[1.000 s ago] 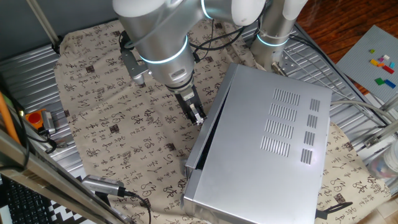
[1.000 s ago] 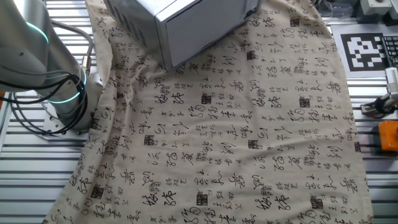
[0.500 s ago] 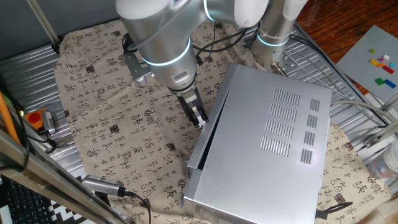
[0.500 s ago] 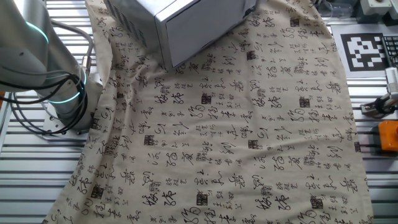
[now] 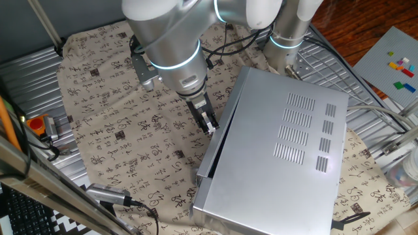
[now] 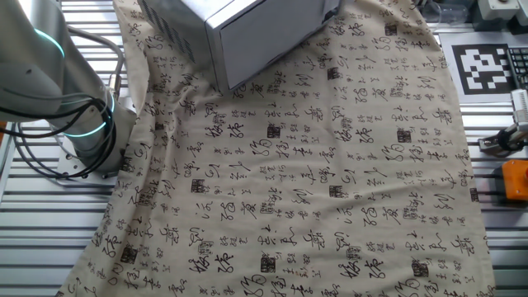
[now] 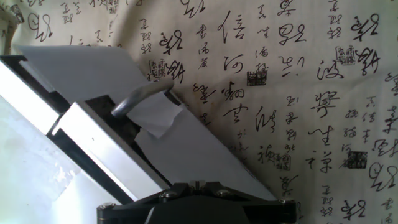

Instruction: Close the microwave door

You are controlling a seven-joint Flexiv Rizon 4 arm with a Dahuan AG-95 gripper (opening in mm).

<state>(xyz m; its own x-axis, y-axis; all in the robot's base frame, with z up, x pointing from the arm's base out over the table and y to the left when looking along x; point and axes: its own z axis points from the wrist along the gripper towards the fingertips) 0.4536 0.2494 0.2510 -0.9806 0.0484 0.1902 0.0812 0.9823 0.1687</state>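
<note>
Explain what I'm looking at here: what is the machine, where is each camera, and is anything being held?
It is a single robot arm with a two-finger hand. Two fixed cameras watch the table from different sides. One looks down on the arm and the microwave, and the other mostly shows the cloth printed with characters and one corner of the microwave. The third camera sits on the hand and looks along its fingers. The hand holds nothing. Its tips are at the door, which is ajar, with a dark gap showing. I can't tell whether the fingers are open or shut.
</note>
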